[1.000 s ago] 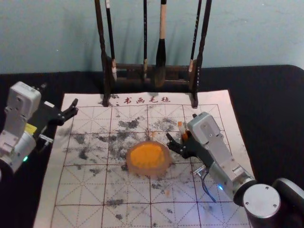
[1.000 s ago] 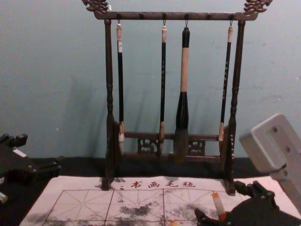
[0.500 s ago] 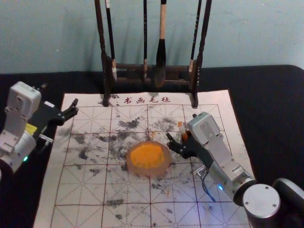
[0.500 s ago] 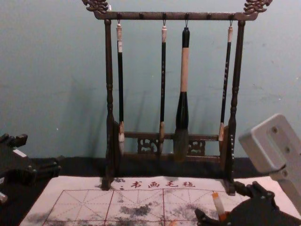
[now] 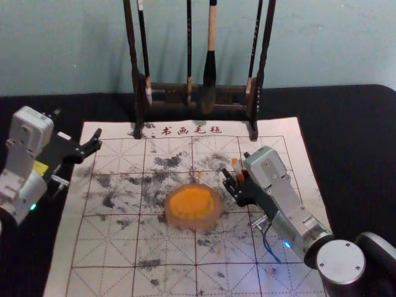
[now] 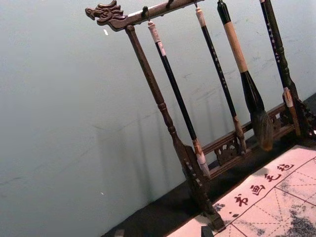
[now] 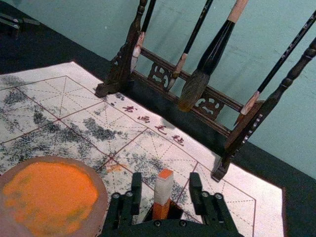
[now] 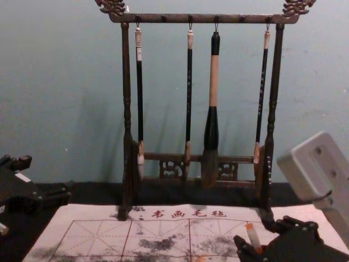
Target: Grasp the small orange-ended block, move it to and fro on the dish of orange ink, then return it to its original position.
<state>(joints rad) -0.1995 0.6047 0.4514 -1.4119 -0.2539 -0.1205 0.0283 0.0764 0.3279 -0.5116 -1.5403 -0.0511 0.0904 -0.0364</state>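
Note:
My right gripper (image 5: pixel 236 163) is open around the small upright block (image 5: pixel 237 168), to the right of the dish of orange ink (image 5: pixel 192 205). In the right wrist view, the white block with orange ends (image 7: pixel 163 190) stands between the fingers of the right gripper (image 7: pixel 165 176), with a gap on either side; a dark patch lies by its lower end. The chest view has the block (image 8: pixel 253 238) leaning slightly beside the dark fingers. The ink dish (image 7: pixel 52 195) is off to one side of that gripper. My left gripper (image 5: pixel 77 122) is parked open at the left edge of the felt.
A wooden rack (image 8: pixel 126 164) with several hanging brushes stands at the back of the ink-stained felt mat (image 5: pixel 167 247). The large brush (image 8: pixel 211 120) hangs right of the rack's middle. Black cloth (image 5: pixel 352 154) surrounds the mat.
The right gripper's fingers have come closer together around the block, their gap narrowing. The block, the dish and the left arm look unmoved.

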